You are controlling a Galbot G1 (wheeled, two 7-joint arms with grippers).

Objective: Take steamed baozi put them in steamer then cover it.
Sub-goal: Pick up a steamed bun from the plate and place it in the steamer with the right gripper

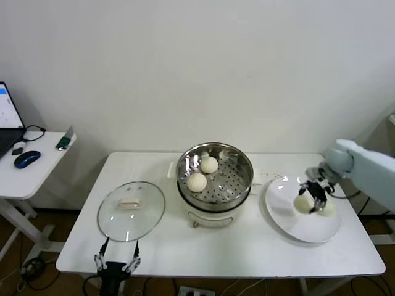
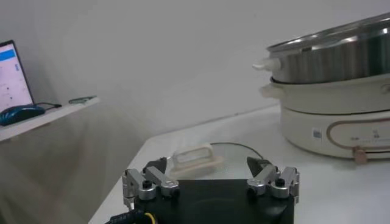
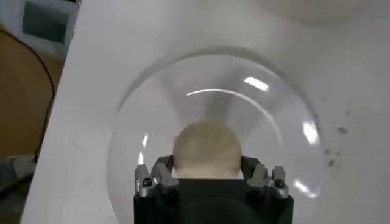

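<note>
On the white table (image 1: 216, 246), the steamer (image 1: 237, 182) stands at the centre on its white cooker base (image 1: 213, 217). Its steel basket holds two steamed baozi, one toward the rear (image 1: 209, 164) and one nearer the front left (image 1: 197, 182). The cover (image 1: 131, 210) lies flat on the table to the steamer's left, handle up. A white plate (image 1: 296, 228) lies to the steamer's right and carries two more baozi. The right gripper (image 1: 315, 200) is lowered over the plate, its fingers closed against both sides of one baozi (image 3: 207, 149); the other baozi (image 1: 329, 209) rests just beside it. The left gripper (image 1: 116, 262) sits at the table's near edge, just in front of the cover, jaws spread wide and holding nothing.
</note>
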